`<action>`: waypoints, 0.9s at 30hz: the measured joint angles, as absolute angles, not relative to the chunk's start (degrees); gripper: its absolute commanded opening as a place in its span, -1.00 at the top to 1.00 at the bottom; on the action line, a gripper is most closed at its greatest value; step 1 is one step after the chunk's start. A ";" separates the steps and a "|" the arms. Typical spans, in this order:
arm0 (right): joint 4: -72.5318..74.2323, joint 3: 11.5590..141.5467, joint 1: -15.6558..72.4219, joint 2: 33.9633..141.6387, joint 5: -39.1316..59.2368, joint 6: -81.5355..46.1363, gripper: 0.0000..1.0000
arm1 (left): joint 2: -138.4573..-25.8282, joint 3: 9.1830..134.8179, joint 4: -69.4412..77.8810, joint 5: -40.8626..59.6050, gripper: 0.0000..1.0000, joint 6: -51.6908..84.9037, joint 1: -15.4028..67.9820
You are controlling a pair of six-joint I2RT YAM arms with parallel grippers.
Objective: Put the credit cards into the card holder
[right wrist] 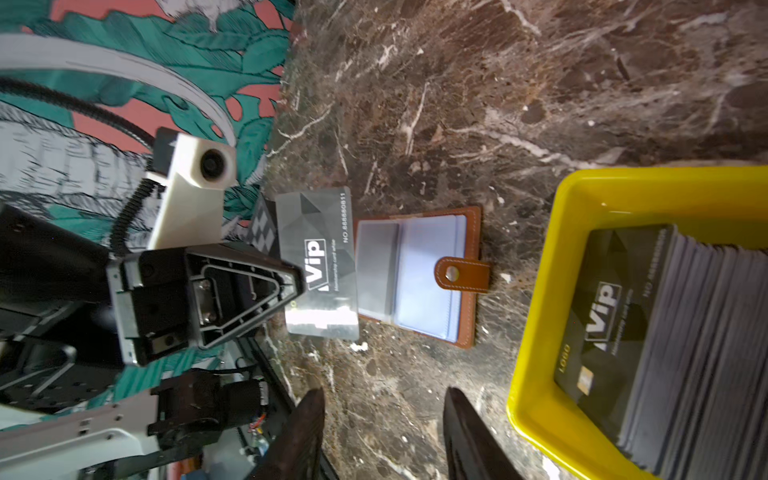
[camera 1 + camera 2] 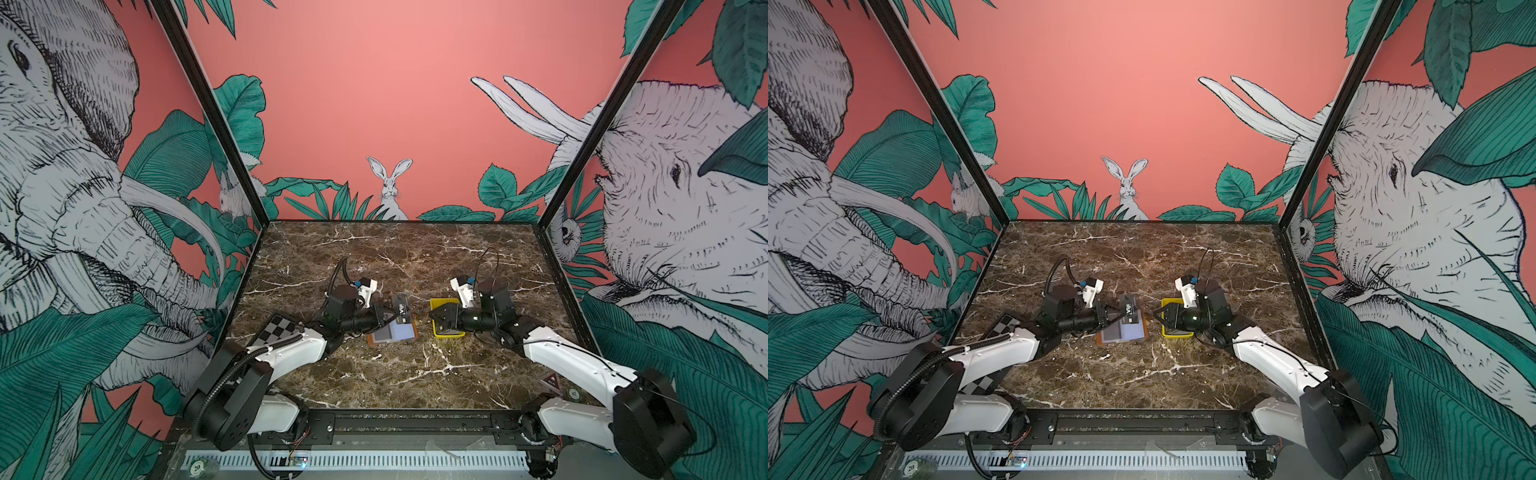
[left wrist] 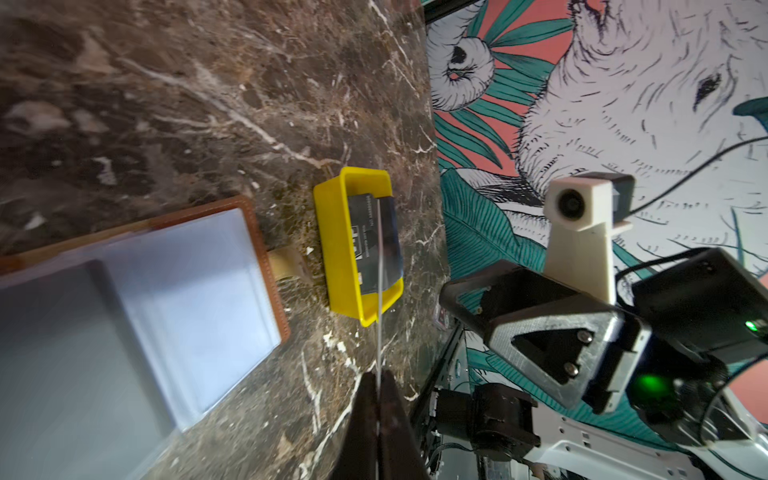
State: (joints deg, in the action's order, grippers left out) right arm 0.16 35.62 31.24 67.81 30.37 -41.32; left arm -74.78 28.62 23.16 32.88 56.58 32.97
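Observation:
My left gripper (image 3: 378, 376) is shut on one dark grey Vip credit card (image 1: 318, 266), which is over the card holder's far side in both top views (image 2: 402, 309) (image 2: 1130, 311). The tan leather card holder (image 1: 419, 274) lies open on the marble, its clear sleeves up and its snap tab towards the tray. More credit cards (image 1: 665, 332) are stacked in the yellow tray (image 1: 540, 291). My right gripper (image 1: 382, 395) is open and empty, above bare marble between the tray and the holder (image 2: 436, 316).
A checkerboard plate (image 2: 278, 328) lies under the left arm. The enclosure walls with black frame posts (image 2: 552, 208) border the marble table (image 2: 395, 257) on three sides. The yellow tray (image 2: 434, 303) sits just right of the holder (image 2: 392, 334).

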 measured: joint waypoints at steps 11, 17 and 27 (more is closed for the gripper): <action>-7.94 40.23 40.84 68.10 15.68 -36.18 0.21 | -66.13 26.37 11.86 27.53 1.00 52.99 31.31; -9.17 42.13 44.82 71.88 10.07 -37.10 0.39 | -63.72 24.91 6.22 27.97 1.00 49.84 28.71; -9.39 44.16 47.37 79.07 6.59 -40.27 0.61 | -61.87 24.77 2.09 28.97 1.00 45.17 26.57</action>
State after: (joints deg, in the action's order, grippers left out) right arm -9.39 44.16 47.37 79.07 6.59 -40.27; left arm -61.87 24.77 2.09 28.97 45.17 26.57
